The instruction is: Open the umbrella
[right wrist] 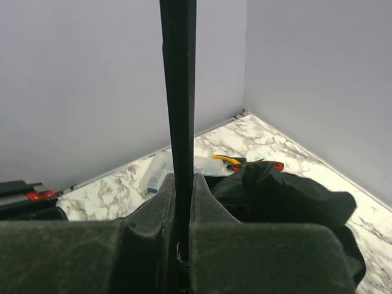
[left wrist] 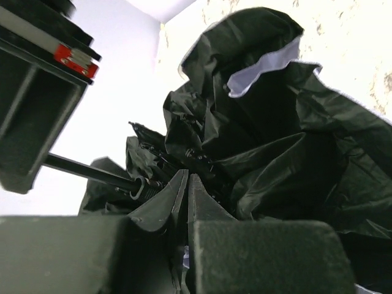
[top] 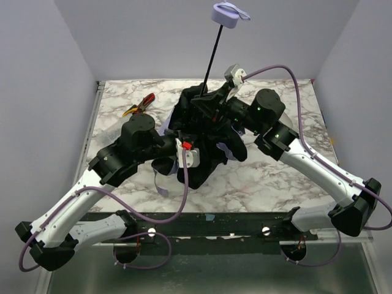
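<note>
My right gripper (right wrist: 182, 184) clamps the thin black shaft (right wrist: 177, 92) of the lavender-and-black folding umbrella (top: 199, 171) — my left gripper (left wrist: 187, 184), fingers nearly together, is buried in its crumpled canopy (left wrist: 269, 147), hold unclear.

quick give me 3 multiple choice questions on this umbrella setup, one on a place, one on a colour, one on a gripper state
1. Where on the table do the pliers lie?
A. near right corner
B. far side, left of the umbrella canopy
C. far right corner

2. What colour is the umbrella handle?
A. red
B. black
C. lavender

3. How is the right gripper?
A. shut on the umbrella shaft
B. open beside it
C. open above the pliers

Answers:
1. B: the top view shows them on the marble, left of the black fabric.
2. C: it is a pale lavender knob at the shaft's raised end.
3. A: the right wrist view shows both fingers pressed against the black rod.
</note>
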You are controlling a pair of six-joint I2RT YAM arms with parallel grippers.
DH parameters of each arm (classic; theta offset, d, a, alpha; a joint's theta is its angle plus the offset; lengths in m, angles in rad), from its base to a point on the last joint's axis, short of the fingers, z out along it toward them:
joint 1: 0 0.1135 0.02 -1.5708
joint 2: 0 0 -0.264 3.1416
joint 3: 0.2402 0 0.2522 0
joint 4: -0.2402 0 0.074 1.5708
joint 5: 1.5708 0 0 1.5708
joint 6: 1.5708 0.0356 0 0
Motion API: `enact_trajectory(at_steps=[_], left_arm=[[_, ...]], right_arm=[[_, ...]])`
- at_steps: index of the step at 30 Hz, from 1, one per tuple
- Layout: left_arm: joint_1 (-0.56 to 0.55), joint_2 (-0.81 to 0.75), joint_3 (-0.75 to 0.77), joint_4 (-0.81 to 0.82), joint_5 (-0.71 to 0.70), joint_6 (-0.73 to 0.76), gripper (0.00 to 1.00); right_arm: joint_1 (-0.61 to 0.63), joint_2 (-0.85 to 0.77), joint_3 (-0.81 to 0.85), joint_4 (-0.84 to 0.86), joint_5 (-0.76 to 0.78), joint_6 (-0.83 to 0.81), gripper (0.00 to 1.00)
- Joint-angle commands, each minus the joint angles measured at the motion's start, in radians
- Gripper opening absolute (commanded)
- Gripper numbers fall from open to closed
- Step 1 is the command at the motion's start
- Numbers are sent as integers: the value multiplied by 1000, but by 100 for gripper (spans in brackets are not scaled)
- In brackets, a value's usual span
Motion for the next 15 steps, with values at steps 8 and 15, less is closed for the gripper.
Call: enact_trajectory(at_steps=[8,15], left_arm=[[-39,113,-57,92,-206,-55,4],[-161,78,-177,-8,-113,23,11]], right_arm=[[38,-8,44,48,67,27,0],[38,13,69,79,142,26,0]])
